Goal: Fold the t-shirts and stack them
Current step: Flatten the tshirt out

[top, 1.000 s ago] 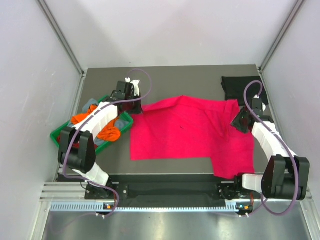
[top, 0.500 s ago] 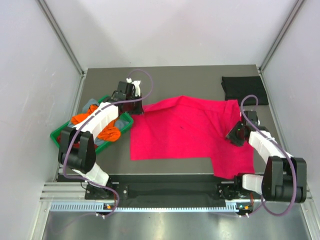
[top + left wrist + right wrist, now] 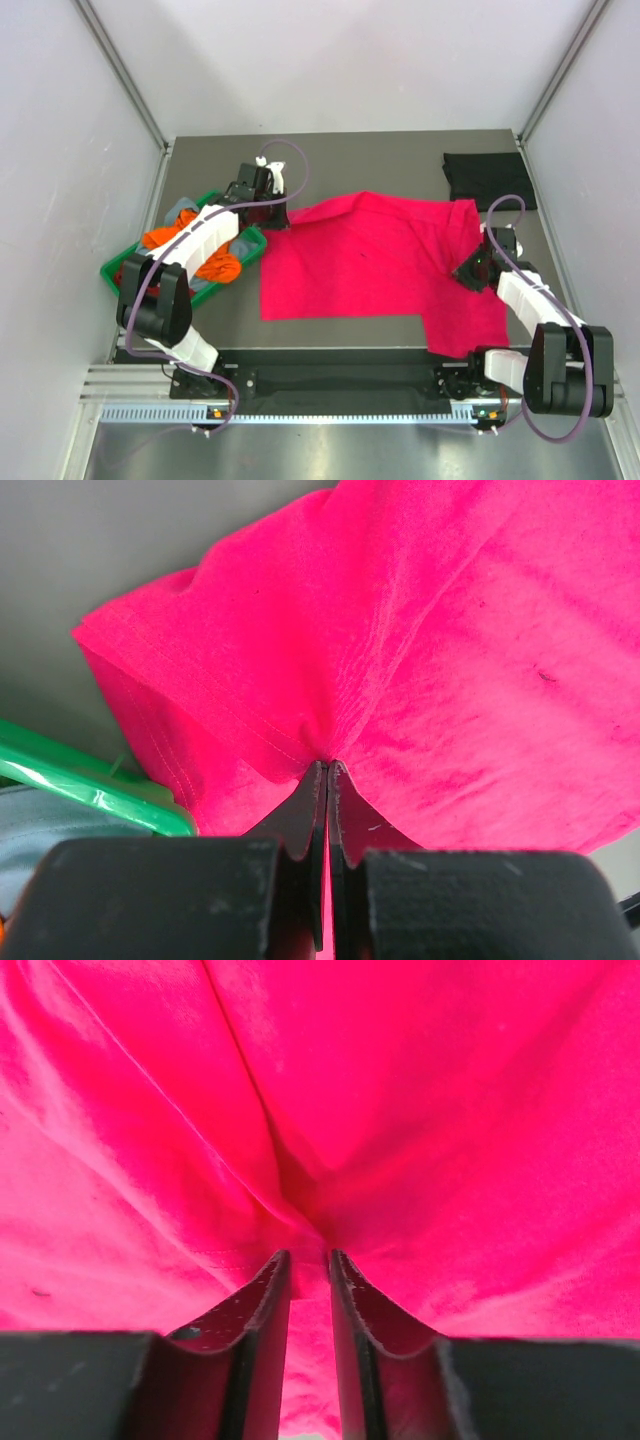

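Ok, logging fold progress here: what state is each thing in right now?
pink t-shirt: spread out, unfolded
black t-shirt: folded, far right corner
orange t-shirt: crumpled in green tray
left gripper: shut on pink t-shirt's edge
right gripper: closing on a pink t-shirt fold

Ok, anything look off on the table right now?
The pink t-shirt lies askew, not flat: its right part stretches nearer than the rest, and cloth puckers where the left claw pinches it. Nothing looks spilled or damaged.
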Robot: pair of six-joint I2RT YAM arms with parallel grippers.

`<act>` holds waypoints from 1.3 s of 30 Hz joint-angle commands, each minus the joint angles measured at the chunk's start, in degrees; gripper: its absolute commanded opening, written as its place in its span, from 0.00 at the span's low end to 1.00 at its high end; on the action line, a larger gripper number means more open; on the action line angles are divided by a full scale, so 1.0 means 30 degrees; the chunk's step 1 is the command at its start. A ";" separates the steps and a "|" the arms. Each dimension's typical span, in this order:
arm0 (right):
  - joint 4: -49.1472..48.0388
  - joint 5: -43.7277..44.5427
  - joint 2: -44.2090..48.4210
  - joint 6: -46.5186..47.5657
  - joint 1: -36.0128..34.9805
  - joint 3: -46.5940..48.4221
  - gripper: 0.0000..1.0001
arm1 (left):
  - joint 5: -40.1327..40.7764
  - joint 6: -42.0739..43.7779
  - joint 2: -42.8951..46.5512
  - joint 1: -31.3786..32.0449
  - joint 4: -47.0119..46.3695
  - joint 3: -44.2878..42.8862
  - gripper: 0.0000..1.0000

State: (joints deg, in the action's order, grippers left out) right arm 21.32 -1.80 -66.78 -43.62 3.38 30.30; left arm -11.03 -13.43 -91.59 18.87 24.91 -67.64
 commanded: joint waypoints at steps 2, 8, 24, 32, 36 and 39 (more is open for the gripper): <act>-0.1189 0.0220 0.0376 -0.0345 -0.0159 -0.0170 0.18 | 0.0101 -0.0005 0.0853 0.0095 -0.0187 -0.0218 0.00; -0.0955 0.0484 0.0435 -0.0227 -0.0159 0.0035 0.10 | 0.0160 -0.0035 0.0853 0.0096 -0.0245 -0.0218 0.00; -0.1365 0.0484 0.0201 -0.0490 -0.0159 -0.0317 0.15 | 0.0189 -0.0093 0.0823 0.0096 -0.0333 -0.0160 0.00; -0.0725 0.0513 0.0610 0.0064 -0.0130 0.0910 0.00 | 0.0159 -0.0299 0.0793 0.0096 -0.0334 -0.0627 0.00; 0.1764 0.1654 0.1224 0.1409 0.0163 0.6136 0.00 | 0.0569 -0.0503 0.1145 0.0096 0.0192 -0.2206 0.00; 0.3816 0.2503 0.1314 0.2317 0.0573 1.1288 0.00 | 0.1097 -0.0767 0.1409 0.0096 0.1363 -0.4869 0.00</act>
State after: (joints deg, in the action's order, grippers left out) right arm 30.04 1.78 -66.52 -40.75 3.97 48.47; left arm -9.32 -14.61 -91.33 18.90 28.53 -73.65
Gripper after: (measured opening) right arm 0.007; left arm 0.010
